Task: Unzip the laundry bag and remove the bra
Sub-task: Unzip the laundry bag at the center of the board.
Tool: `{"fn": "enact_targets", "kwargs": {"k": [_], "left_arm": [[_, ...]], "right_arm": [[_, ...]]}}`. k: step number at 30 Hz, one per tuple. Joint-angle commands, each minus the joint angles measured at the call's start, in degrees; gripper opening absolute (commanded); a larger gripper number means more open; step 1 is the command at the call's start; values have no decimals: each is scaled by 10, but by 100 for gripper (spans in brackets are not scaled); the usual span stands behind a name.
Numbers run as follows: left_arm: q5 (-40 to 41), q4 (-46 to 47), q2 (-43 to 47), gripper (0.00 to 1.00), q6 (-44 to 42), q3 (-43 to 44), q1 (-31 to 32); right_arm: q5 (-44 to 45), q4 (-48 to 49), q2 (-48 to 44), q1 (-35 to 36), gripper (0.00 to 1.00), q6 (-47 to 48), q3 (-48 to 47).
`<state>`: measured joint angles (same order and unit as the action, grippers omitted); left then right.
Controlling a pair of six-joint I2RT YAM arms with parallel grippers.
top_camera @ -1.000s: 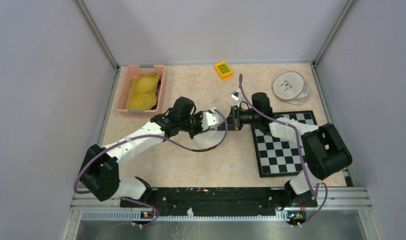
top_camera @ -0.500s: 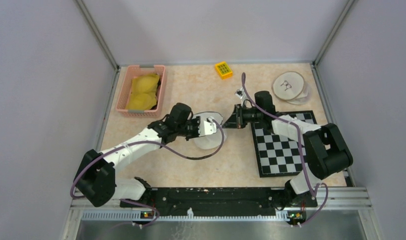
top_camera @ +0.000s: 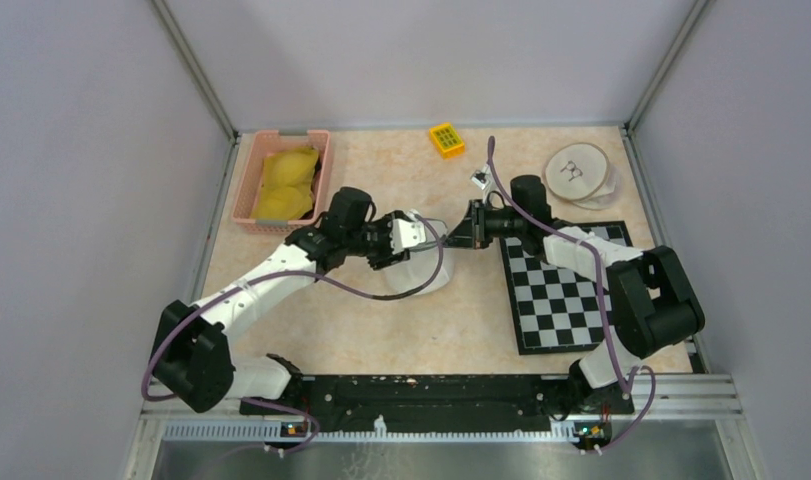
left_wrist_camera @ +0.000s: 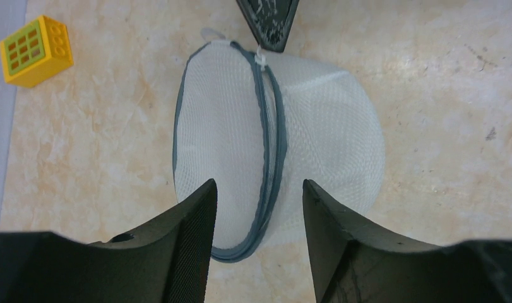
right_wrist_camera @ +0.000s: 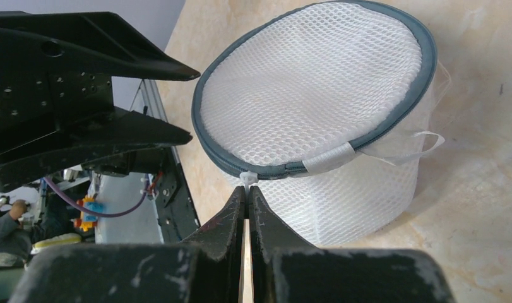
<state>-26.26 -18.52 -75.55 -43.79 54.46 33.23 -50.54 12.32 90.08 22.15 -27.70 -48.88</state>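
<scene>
The white mesh laundry bag (top_camera: pixel 421 272) sat on the table (top_camera: pixel 381 330) at the middle of the overhead frame, between the two arms; its grey zip (right_wrist_camera: pixel 392 120) ran round the rim and looked open along part of the stretch in view, and the bra inside could not be made out through the mesh; the left gripper (left_wrist_camera: pixel 258 189) came in from the left with its jaws apart, one finger on either side of the bag's near end, though whether they touched the mesh could not be told; the right gripper (right_wrist_camera: pixel 247 192) reached in from the right with its jaws pressed together on the small white zip pull (right_wrist_camera: pixel 247 178) at the bag's edge; in the left wrist view that pull lay at the top of the bag, right at the right gripper's dark tip; a pink basket (top_camera: pixel 243 185) holding yellow padded pieces (top_camera: pixel 286 185) stood at the upper left, a yellow block (top_camera: pixel 446 139) at top centre, round wooden discs (top_camera: pixel 578 172) at the upper right, and a chessboard (top_camera: pixel 566 295) lay at the right, partly under the right arm.
</scene>
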Motion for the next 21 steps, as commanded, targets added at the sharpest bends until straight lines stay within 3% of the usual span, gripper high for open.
{"fn": "enact_targets", "kwargs": {"k": [1,5,12,16,21], "left_arm": [[-63,-3,-7,58,27,40,4],[-63,3,-37,55,32,53,5],[-30,-37,-84,16,29,80,5],[-6,-38,-72,0,20,61,4],[13,-28,-50,0,9,24,-2]], "right_arm": [[-17,36,-7,11,0,-22,-21],[-18,35,-8,17,0,-25,-23],[-14,13,-12,12,0,-6,-25],[-11,-6,-8,-8,0,19,-27],[-9,-43,1,-26,0,64,-26]]}}
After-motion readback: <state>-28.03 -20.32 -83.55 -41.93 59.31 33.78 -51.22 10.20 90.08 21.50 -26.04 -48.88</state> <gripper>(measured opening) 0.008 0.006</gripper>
